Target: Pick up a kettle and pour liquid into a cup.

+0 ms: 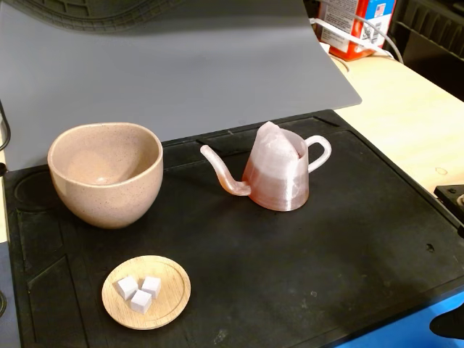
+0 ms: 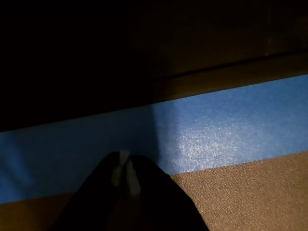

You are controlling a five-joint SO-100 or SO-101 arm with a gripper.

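The translucent pink kettle [image 1: 277,176] stands upright on the black mat [image 1: 304,268] right of centre in the fixed view. Its thin spout points left toward the cup and its loop handle faces right. Its lower body looks darker orange-pink; I cannot tell whether liquid is inside. The speckled beige-pink cup [image 1: 106,172] stands at the left, with no pool of liquid showing in it. My gripper [image 2: 123,169] shows only in the wrist view, dark at the bottom edge, fingertips together and holding nothing, over a blue strip [image 2: 226,130]. It is far from the kettle.
A small wooden saucer [image 1: 146,291] with three white cubes [image 1: 140,291] lies at the front left of the mat. A grey sheet [image 1: 181,65] covers the back. A red-and-white container [image 1: 355,25] with cables stands at the back right on the wooden table [image 1: 406,116].
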